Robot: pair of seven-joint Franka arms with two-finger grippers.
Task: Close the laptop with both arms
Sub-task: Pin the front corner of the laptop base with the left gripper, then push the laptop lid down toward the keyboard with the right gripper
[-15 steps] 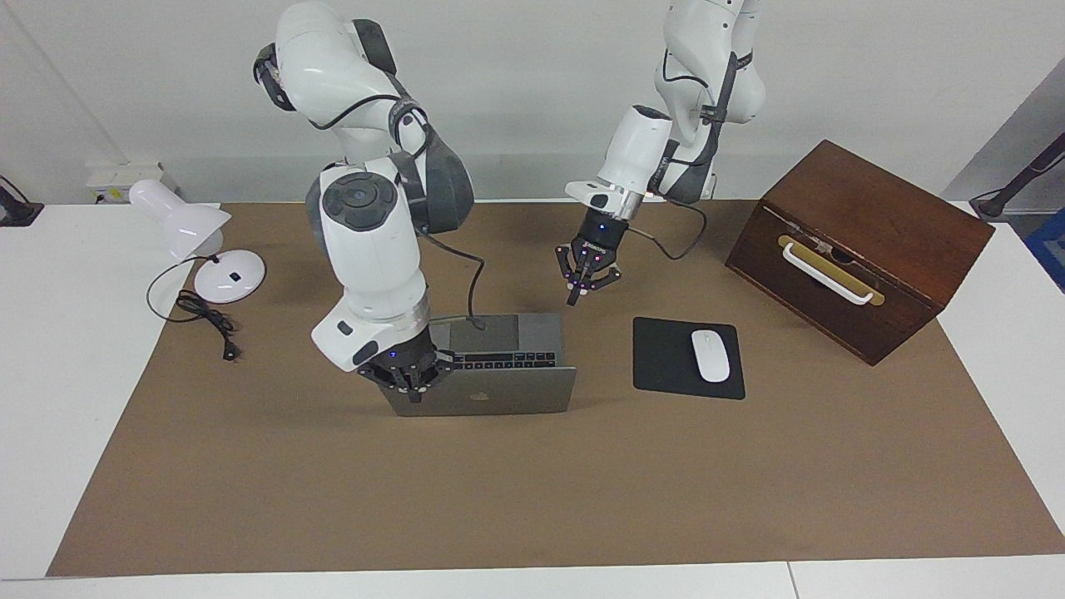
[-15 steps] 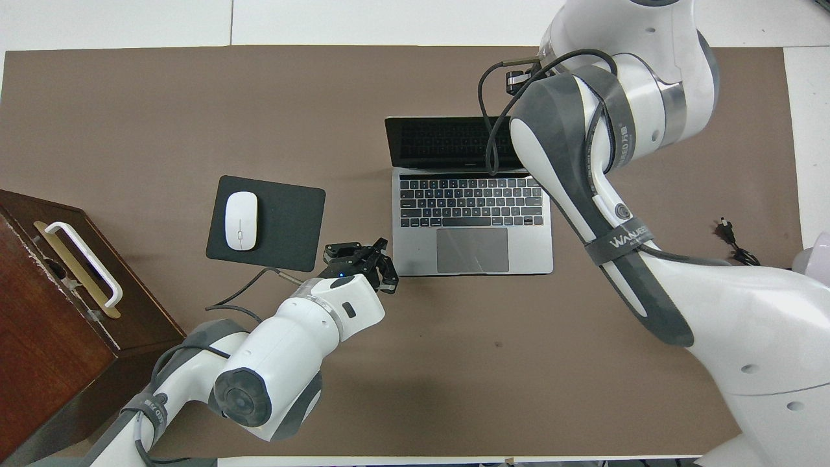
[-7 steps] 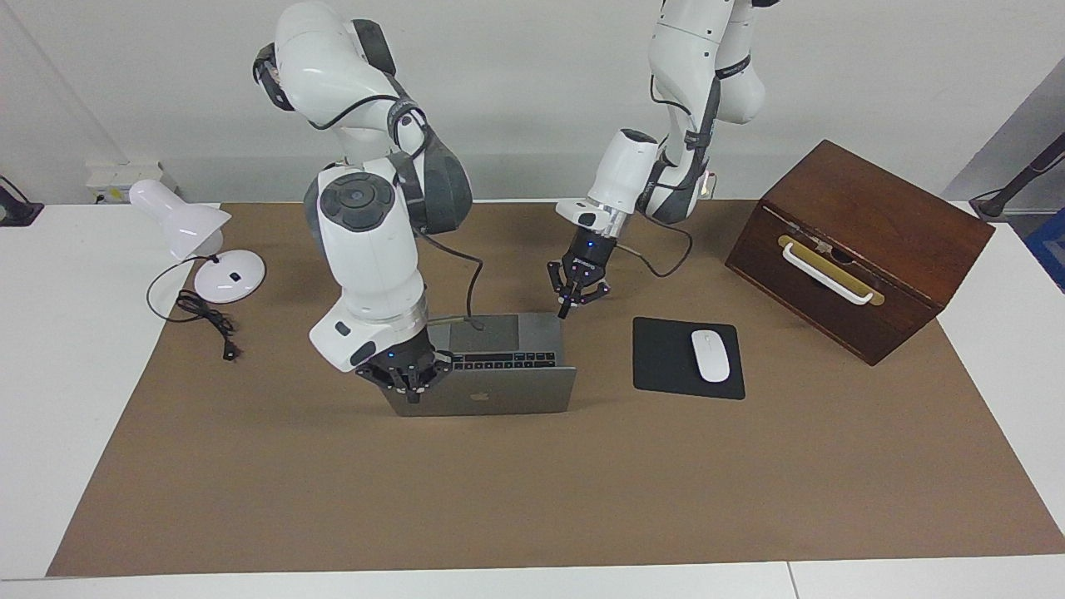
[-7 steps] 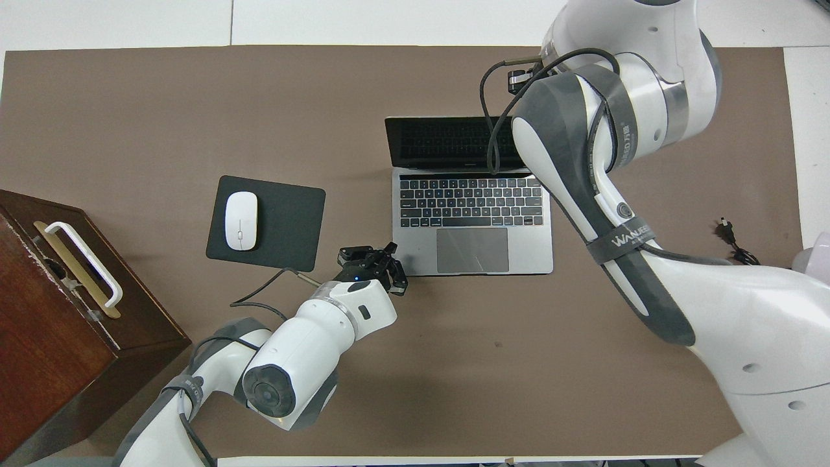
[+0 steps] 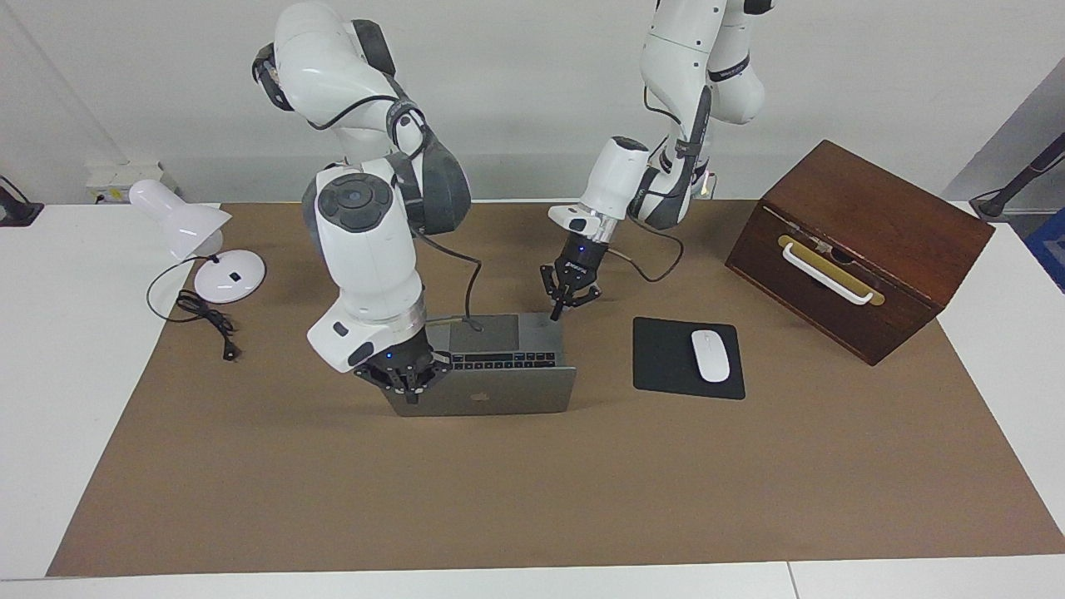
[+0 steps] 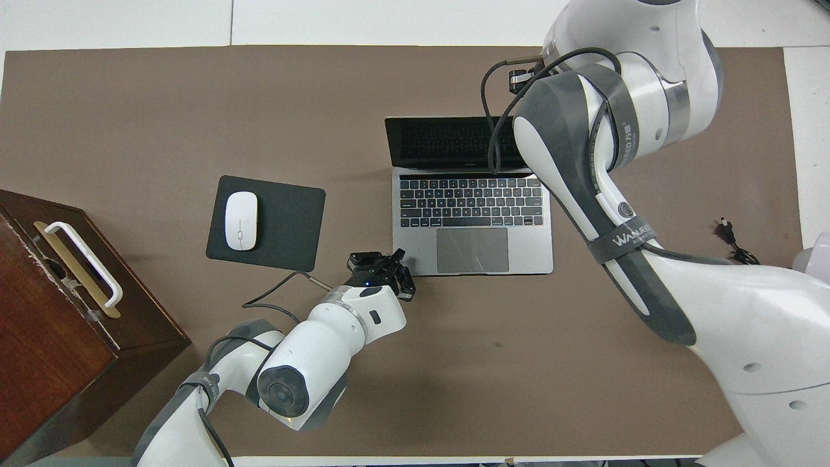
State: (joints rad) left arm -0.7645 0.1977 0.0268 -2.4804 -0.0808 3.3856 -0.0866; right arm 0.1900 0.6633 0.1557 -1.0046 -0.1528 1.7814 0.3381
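The silver-grey laptop (image 5: 499, 398) stands open on the brown mat with its lid upright and its keyboard (image 6: 470, 201) toward the robots. My right gripper (image 5: 407, 391) is down at the top edge of the lid, at the corner toward the right arm's end; in the overhead view my own arm hides it. My left gripper (image 5: 556, 313) is shut and empty. It points down just above the laptop base's corner nearest the robots, toward the left arm's end, and it also shows in the overhead view (image 6: 395, 258).
A black mouse pad (image 5: 666, 358) with a white mouse (image 5: 710, 355) lies beside the laptop toward the left arm's end. A brown wooden box (image 5: 865, 241) stands at that end of the table. A white desk lamp (image 5: 200, 241) and its cable (image 5: 208, 320) are at the right arm's end.
My left gripper has moved down and sideways toward the laptop base's corner. My right gripper has stayed at the lid's top edge. The lid's angle looks unchanged.
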